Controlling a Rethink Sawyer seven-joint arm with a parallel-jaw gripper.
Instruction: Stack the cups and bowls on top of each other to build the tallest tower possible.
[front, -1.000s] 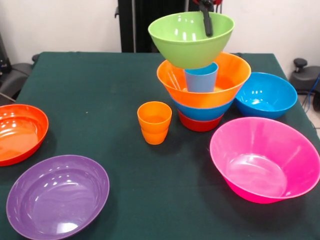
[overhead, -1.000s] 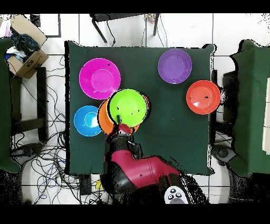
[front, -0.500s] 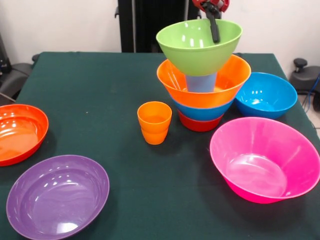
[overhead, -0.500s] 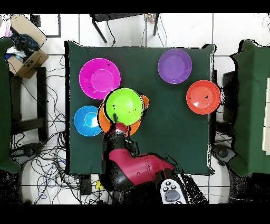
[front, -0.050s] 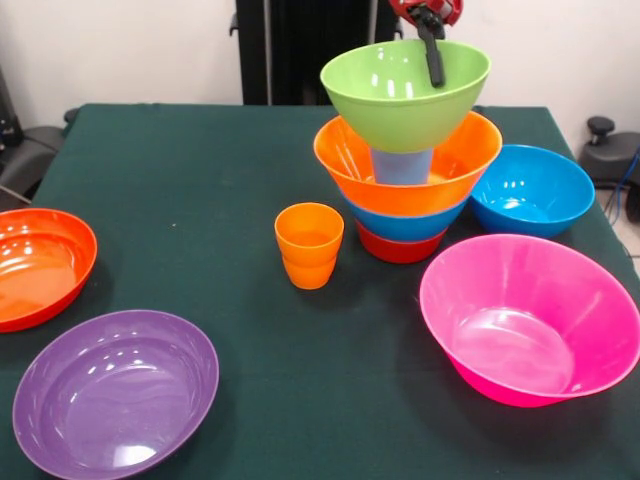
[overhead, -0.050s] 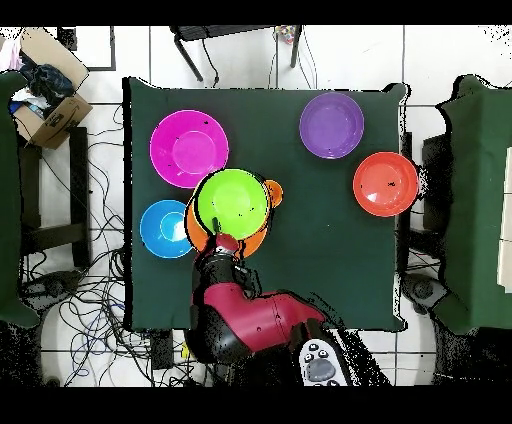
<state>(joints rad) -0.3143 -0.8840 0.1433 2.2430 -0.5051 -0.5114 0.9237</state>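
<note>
The gripper (front, -0.050s: 434, 45) pinched the far rim of the lime green bowl (front, -0.050s: 400, 95), one finger visible inside the wall, and held it over the light blue cup (front, -0.050s: 403, 165), probably to seat it there as the next tier. The cup stood upright in the orange bowl (front, -0.050s: 470, 160) of the tower (front, -0.050s: 405, 215), which rested on a blue bowl and a red-orange one. Whether the green bowl touched the cup could not be told. The second blue bowl (front, -0.050s: 530, 190) lay just beside the tower and the pink bowl (front, -0.050s: 525, 315) near it; the orange cup (front, -0.050s: 309, 245) stood nearby. Open table (front, -0.050s: 180, 170) lay toward the purple bowl (front, -0.050s: 115, 390).
</note>
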